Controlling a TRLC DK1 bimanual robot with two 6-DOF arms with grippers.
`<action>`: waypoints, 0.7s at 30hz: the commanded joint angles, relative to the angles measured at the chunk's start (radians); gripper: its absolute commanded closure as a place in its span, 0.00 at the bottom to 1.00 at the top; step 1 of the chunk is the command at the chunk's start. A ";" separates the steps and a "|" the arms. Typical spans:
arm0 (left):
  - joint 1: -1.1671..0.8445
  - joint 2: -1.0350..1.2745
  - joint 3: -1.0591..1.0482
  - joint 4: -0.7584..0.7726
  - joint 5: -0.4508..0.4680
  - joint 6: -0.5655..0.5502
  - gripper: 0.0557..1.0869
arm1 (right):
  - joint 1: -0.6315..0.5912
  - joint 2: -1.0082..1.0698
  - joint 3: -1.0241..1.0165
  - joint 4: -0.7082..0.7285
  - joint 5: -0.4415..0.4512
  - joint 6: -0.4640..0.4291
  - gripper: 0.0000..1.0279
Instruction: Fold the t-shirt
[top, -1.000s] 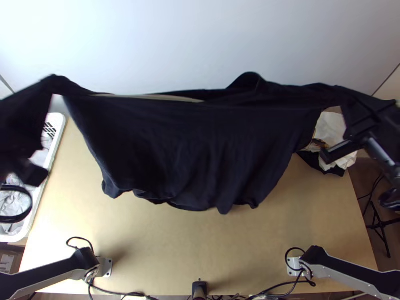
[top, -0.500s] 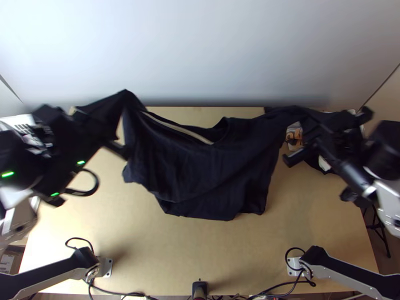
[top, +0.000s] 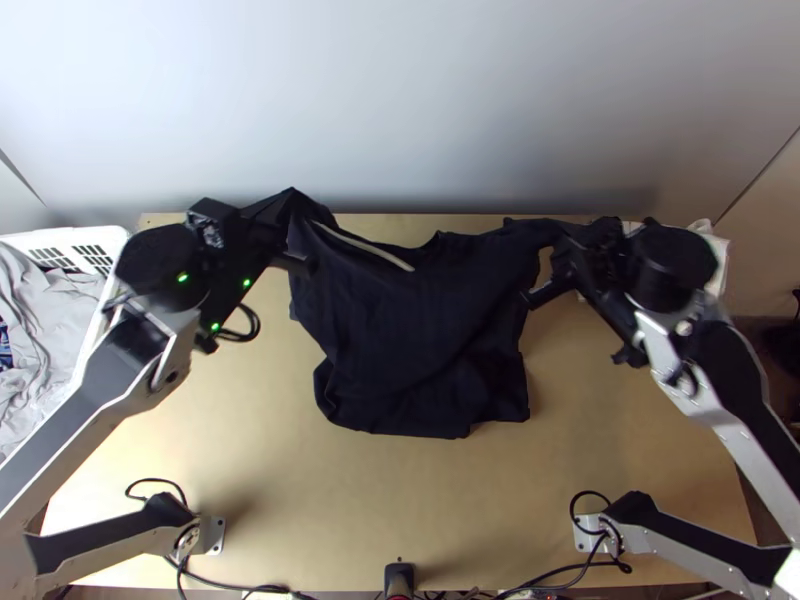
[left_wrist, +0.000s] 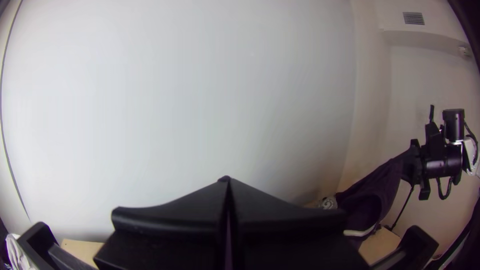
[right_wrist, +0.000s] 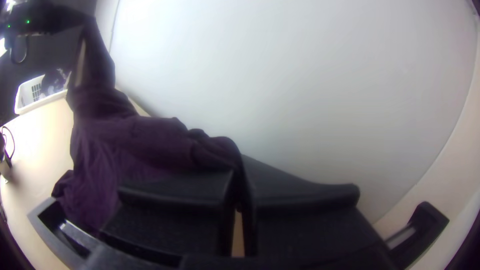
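Note:
The dark t-shirt (top: 420, 320) hangs between the grippers over the middle of the table, its lower part bunched on the wood and a pale neck band showing near its top. At its upper left, my left gripper (top: 285, 235) is shut on one upper part; in the left wrist view the left gripper (left_wrist: 227, 220) has its fingers together. My right gripper (top: 560, 260) holds the opposite upper part, and in the right wrist view cloth (right_wrist: 150, 145) runs in between the fingers of the right gripper (right_wrist: 237, 200).
A white basket (top: 95, 240) with grey cloth stands at the left edge. Pale and dark items (top: 712, 250) lie behind the right arm at the far right corner. Cables (top: 255, 590) run along the near edge, and a wall rises behind the table.
Both grippers have come inward from the sides, and the shirt, stretched wide before, now hangs narrower and slacker. Its lower part has settled on the table.

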 joint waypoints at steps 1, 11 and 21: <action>0.082 0.127 -0.044 0.138 0.013 0.001 0.96 | -0.074 0.104 -0.065 0.132 -0.027 0.005 0.97; 0.158 0.329 0.040 0.290 0.014 0.004 0.96 | -0.155 0.264 -0.036 0.214 -0.059 0.004 0.97; 0.169 0.481 0.088 0.367 0.014 -0.002 0.96 | -0.163 0.402 -0.037 0.278 -0.059 0.014 0.97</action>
